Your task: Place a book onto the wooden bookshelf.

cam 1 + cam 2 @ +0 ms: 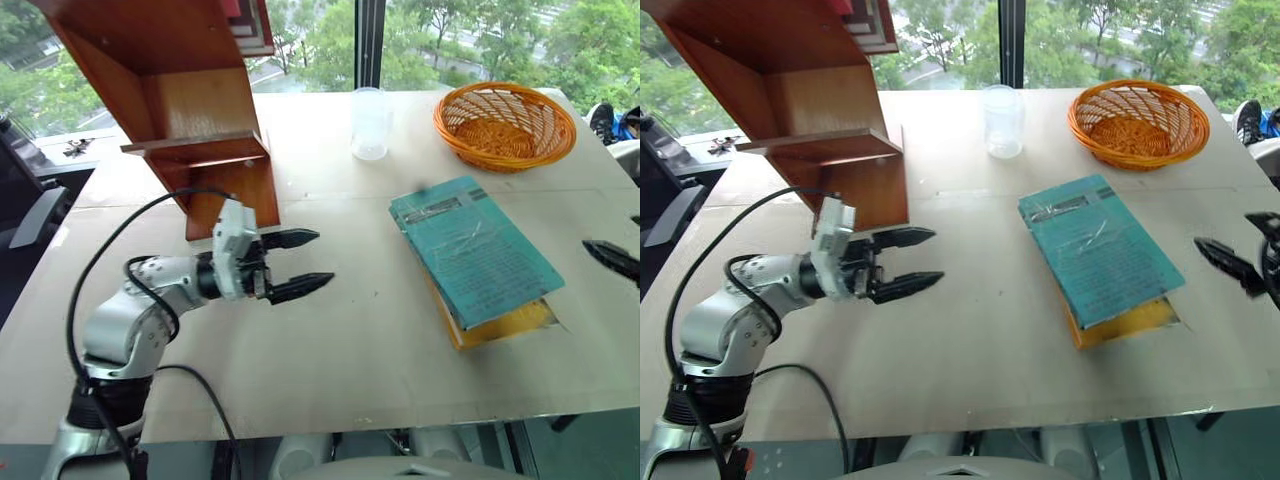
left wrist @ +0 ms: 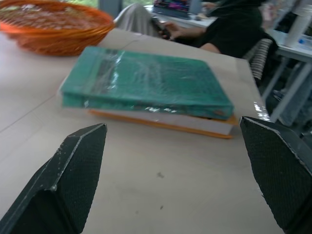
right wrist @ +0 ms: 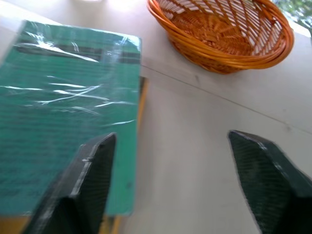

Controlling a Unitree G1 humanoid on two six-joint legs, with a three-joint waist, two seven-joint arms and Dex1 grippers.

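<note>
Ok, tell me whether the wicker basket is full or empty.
Empty: the wicker basket shows only its bare woven bottom, and the right wrist view agrees.

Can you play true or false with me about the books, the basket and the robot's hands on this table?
1. The teal book lies on top of a yellow book. True.
2. The left gripper is holding the teal book. False: it is open and empty, apart from the books.
3. The orange basket has a book in it. False: it looks empty.
4. The wooden bookshelf stands on the table. True.
5. The right gripper is open. True.
</note>
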